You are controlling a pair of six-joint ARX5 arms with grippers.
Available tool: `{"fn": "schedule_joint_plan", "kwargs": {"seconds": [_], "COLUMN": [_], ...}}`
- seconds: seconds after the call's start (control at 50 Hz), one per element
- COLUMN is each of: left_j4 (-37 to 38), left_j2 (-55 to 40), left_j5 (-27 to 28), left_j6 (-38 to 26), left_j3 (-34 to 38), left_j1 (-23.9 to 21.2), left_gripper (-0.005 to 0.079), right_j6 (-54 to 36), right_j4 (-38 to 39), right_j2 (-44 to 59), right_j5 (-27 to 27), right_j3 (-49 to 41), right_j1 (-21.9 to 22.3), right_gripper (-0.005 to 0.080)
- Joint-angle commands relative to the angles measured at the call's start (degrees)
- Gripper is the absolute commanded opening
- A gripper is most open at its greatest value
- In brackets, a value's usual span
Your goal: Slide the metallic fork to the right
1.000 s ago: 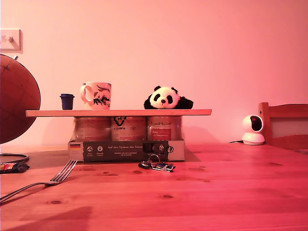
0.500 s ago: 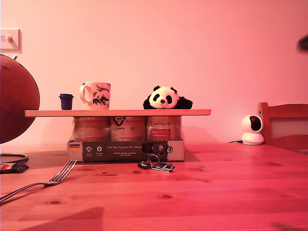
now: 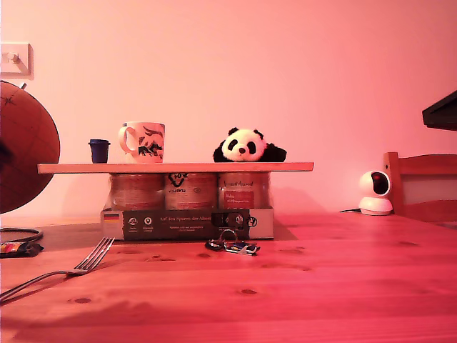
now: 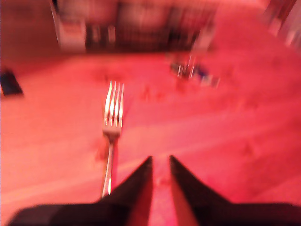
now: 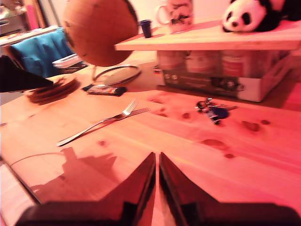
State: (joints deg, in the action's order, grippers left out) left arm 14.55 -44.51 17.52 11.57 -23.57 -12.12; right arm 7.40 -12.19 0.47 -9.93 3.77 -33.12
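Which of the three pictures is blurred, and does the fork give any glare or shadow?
The first wrist view is blurred: the metallic fork glares bright on its tines, and the key bunch is smeared. The second wrist view is sharper and shows soft shadows on the table near the fork. The exterior view is sharp but tinted red all over.

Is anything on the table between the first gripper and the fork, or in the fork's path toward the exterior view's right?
Nothing visible lies between my first gripper and the metallic fork; only bare wooden table. Toward the exterior view's right, the key bunch sits farther back, near the cardboard box, apparently off a straight path.
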Motion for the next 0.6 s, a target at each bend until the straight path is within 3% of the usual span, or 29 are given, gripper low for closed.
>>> {"fn": "schedule_joint_plan", "kwargs": {"seconds": [0.0, 0.12, 0.58], "left_j4": [1.05, 2.67, 6.69], "left_j2": [-3.58, -10.62, -34.64], "left_j5": [-0.24, -1.49, -5.44], "left_j6": [-1.49, -2.23, -6.56], "left_j3": [-1.88, -6.4, -18.6], "left_j1": [-0.37, -0.59, -2.01], "left_gripper": [0.0193, 0.0278, 0.0279], "right_j6": [-0.35, -0.35, -0.35], "right_j4": [0.28, 0.28, 0.28], "right_j2": [-0.35, -0.35, -0.35], "right_j5": [0.09, 0.09, 0.11], "right_j3": [0.61, 0.61, 0.61], "right_j1": [-0.24, -0.24, -0.24], "right_gripper": [-0.0012, -0.0012, -0.0012]}}
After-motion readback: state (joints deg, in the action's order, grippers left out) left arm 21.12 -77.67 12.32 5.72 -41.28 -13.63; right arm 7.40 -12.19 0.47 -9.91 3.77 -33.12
